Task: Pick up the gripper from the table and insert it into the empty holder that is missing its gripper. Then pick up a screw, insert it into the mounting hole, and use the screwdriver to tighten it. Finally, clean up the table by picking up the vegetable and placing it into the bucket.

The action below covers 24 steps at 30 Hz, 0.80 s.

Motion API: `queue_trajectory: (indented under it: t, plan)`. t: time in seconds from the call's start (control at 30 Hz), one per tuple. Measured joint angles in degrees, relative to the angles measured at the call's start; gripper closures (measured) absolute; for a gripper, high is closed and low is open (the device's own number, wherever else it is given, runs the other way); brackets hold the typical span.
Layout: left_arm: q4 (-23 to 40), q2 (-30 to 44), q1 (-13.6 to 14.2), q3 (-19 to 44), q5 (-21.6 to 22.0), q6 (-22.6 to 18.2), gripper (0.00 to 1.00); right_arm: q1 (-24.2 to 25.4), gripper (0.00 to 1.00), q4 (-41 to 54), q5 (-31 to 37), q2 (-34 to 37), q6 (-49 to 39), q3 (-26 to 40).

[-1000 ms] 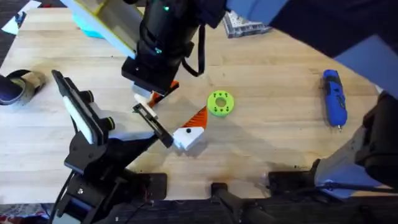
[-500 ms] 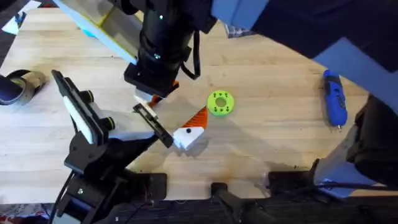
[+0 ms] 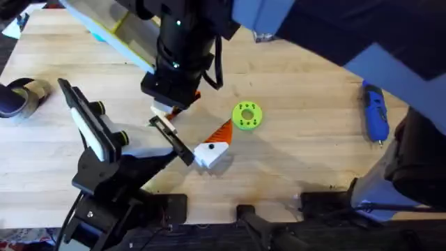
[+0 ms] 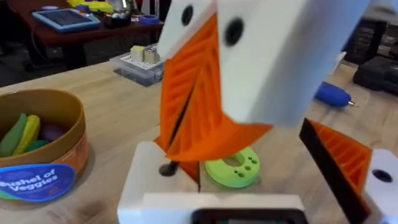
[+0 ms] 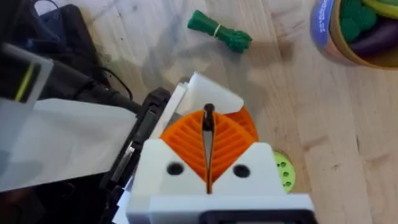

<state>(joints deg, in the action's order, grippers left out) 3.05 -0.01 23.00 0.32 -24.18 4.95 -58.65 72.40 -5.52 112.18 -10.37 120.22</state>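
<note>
My right gripper [image 3: 171,104] reaches across the table [image 3: 300,146] and is shut on the screw, over the gripper [image 3: 166,111], a white block with an orange wedge. The block sits at the far end of the thin black crossbar [image 3: 174,143] of the holder [image 3: 94,136], which stands at the lower left. The right wrist view shows the orange pads [image 5: 186,143] pressed together over the block [image 5: 208,93]. The like piece with a black dot [image 3: 211,152] sits at the crossbar's near end. A lime-green ring lies just beyond it. The screwdriver [image 3: 375,115] lies far right. The bucket [image 4: 43,143] holds toy vegetables. The screw shows between the tips of the orange pads.
A green toy bundle [image 5: 219,31] lies near the bucket [image 5: 357,37]. A clear parts box [image 4: 140,62] sits at the table's far side. A dark and tan object [image 3: 21,97] rests at the left edge. Bare wood lies between the green ring and the screwdriver.
My right arm has shifted very slightly over the holder. The gripper stays at the crossbar's far end, and nothing else has moved.
</note>
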Motion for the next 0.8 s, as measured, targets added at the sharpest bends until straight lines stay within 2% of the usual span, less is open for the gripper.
queue_trajectory:
  t: [0.8]
  plan:
    - [0.0,0.0,0.0,0.0,0.39,0.63,0.01,0.0,0.995,-2.51,-0.79,0.5,-0.22,0.0]
